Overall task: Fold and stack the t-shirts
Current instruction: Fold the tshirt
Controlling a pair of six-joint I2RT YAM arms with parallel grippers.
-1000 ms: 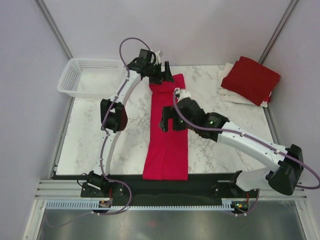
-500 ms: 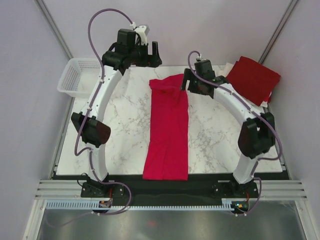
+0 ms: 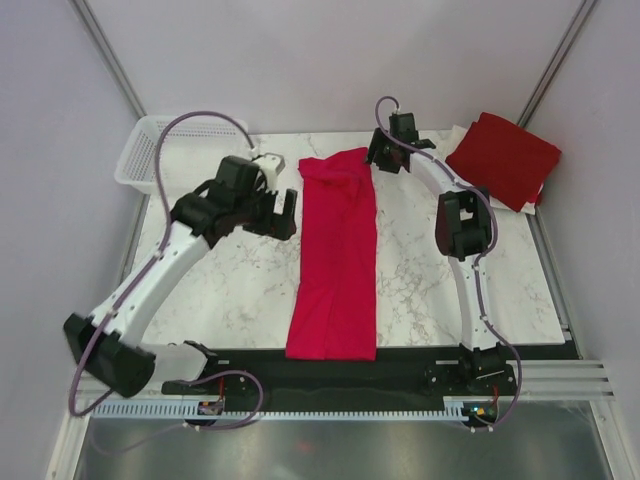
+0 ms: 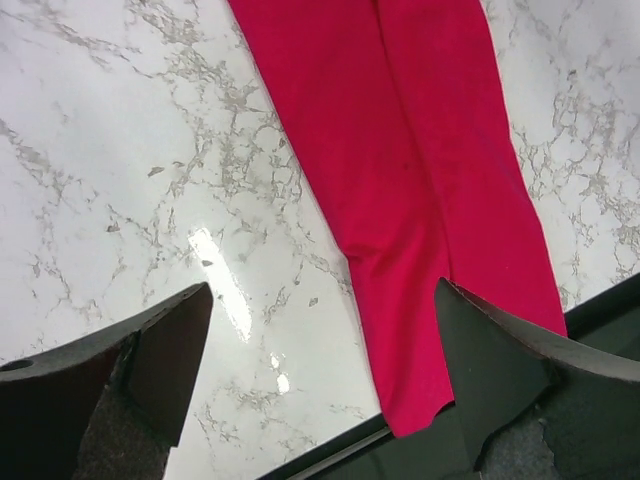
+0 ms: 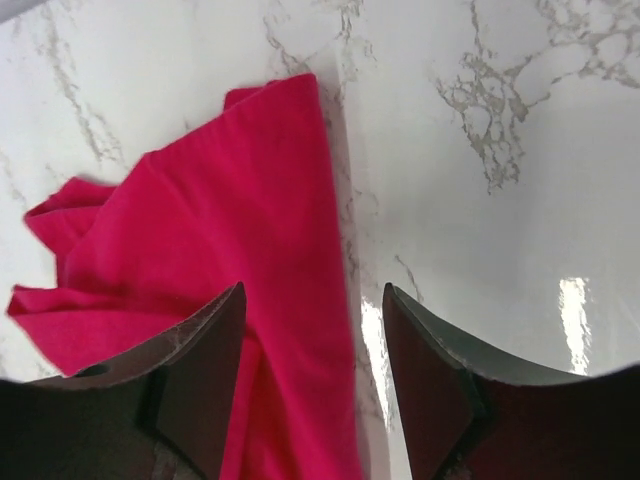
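Top external view first: we've got the crimson t-shirt (image 3: 338,260) laid out as a long narrow strip down the middle of the marble table (image 3: 240,290), its near end hanging over the front edge. The left gripper (image 3: 287,212) hovers just beside the strip's left edge, jaws wide apart and holding nothing. The right gripper (image 3: 374,158) is at the shirt's far right corner. Off at the far right, a folded dark red t-shirt (image 3: 503,158) sits on top of some cream t-shirts (image 3: 457,190). A white mesh basket (image 3: 150,150) sits at the far left corner.

Left wrist view: both fingers are spread well apart above the table, with the crimson t-shirt (image 4: 400,150) running diagonally under them and nothing between them but air.

Right wrist view: we see the fingers straddling the shirt's right edge near its rumpled corner, one over cloth, one over bare marble. There's a clear gap between them, so nothing is pinched.
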